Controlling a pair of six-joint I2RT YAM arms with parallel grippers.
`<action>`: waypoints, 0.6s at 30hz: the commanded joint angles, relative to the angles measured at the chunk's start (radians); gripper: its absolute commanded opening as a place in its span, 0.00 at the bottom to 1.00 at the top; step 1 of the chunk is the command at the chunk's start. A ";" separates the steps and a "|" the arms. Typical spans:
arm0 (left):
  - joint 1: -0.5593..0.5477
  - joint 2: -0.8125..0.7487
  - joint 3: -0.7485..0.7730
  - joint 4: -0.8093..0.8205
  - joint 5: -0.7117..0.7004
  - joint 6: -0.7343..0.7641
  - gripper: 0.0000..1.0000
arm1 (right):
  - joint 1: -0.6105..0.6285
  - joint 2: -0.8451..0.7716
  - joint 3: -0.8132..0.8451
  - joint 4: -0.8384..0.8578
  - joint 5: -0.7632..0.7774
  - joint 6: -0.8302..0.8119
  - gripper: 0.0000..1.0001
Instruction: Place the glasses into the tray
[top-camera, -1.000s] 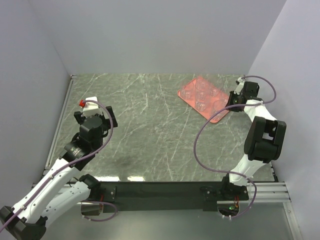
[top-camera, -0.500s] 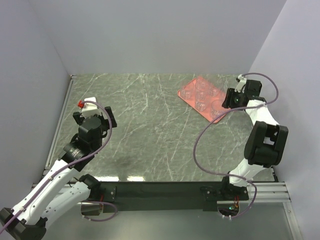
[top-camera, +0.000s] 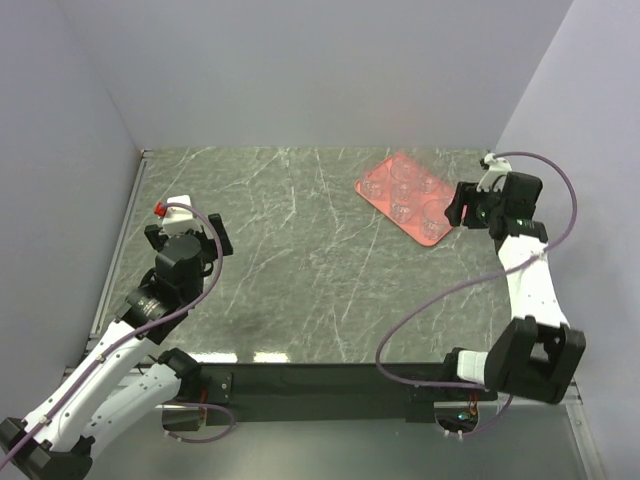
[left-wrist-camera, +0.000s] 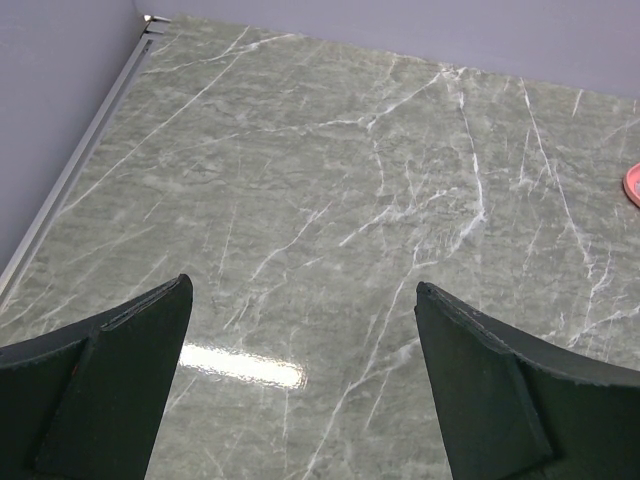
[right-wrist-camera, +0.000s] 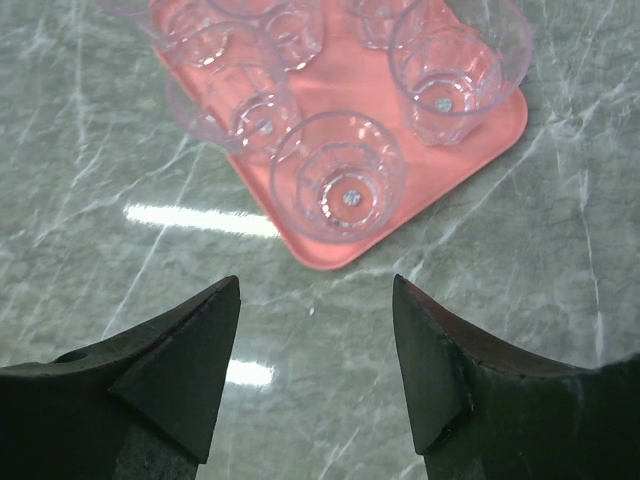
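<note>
I find every one of the glasses (right-wrist-camera: 338, 175) standing in the tray (right-wrist-camera: 345, 255), at two o'clock on the table (top-camera: 300, 250); six, I think, though the overhead view blurs them. The right gripper (right-wrist-camera: 316, 290) hovers spread and empty beside the tray's corner. The left gripper (left-wrist-camera: 302, 290) is spread too, at nine o'clock. Placing looks done to me; next I'd only pull the right arm clear.

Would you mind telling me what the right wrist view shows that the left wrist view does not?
Only the right wrist view shows the clear glasses, several standing upright in the salmon-pink tray, and the right gripper, open over the marble table just short of the tray's near corner. Only the left wrist view shows the left gripper, open above bare marble, plus the metal rail along the table's edge and the wall. Both share the table; the left wrist view also catches a pink sliver of the tray at its right edge.
</note>
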 joint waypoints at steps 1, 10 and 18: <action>0.004 -0.009 -0.003 0.021 -0.018 0.000 0.99 | -0.013 -0.122 -0.039 -0.015 -0.054 -0.023 0.70; 0.008 -0.008 -0.008 0.023 -0.003 -0.008 0.99 | -0.026 -0.386 -0.114 -0.050 -0.025 0.014 0.79; 0.060 -0.021 -0.011 0.036 0.052 -0.044 0.99 | -0.028 -0.573 -0.163 -0.047 0.295 0.126 0.98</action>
